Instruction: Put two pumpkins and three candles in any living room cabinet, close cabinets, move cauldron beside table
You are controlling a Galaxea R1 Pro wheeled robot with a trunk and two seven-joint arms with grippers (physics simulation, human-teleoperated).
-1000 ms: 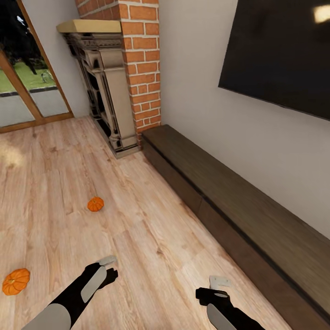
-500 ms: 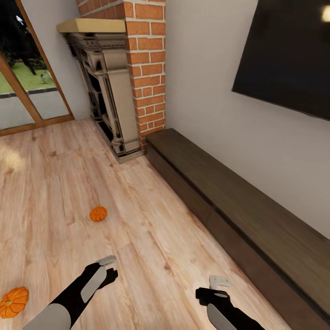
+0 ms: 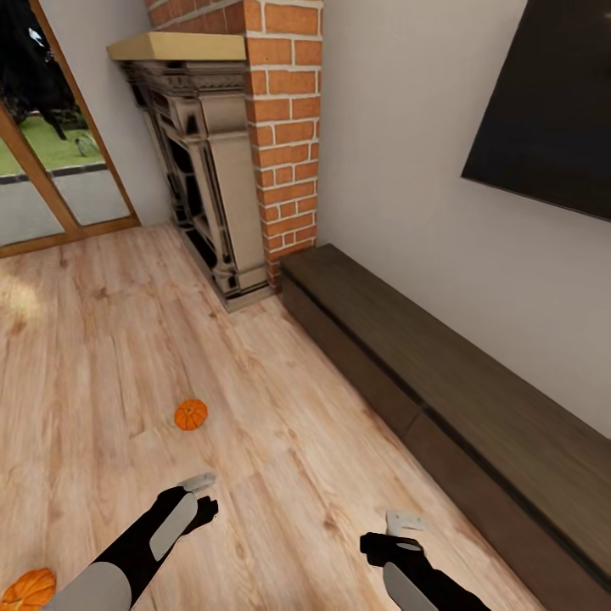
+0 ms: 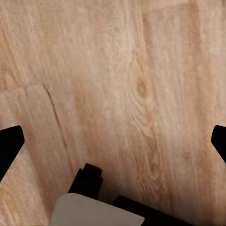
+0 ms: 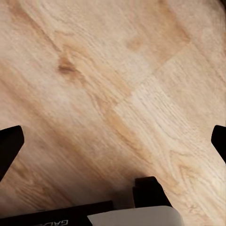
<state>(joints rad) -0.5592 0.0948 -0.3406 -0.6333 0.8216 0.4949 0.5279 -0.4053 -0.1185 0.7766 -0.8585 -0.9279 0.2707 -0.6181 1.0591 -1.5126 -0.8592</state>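
Pumpkins, small, round, ribbed and orange, lie on the light plank floor: one (image 3: 191, 414) ahead of the left gripper (image 3: 202, 496), another (image 3: 28, 589) at the frame's lower left. They look light and rigid; grasp across the ribs. Both grippers, including the right (image 3: 400, 528), are spread open and empty.

Both arms reach forward and low, side by side and well apart. The left gripper (image 3: 202, 492) angles slightly inward; the right gripper (image 3: 402, 526) angles inward too. Each wrist view shows dark fingertips spread wide, nothing between them.
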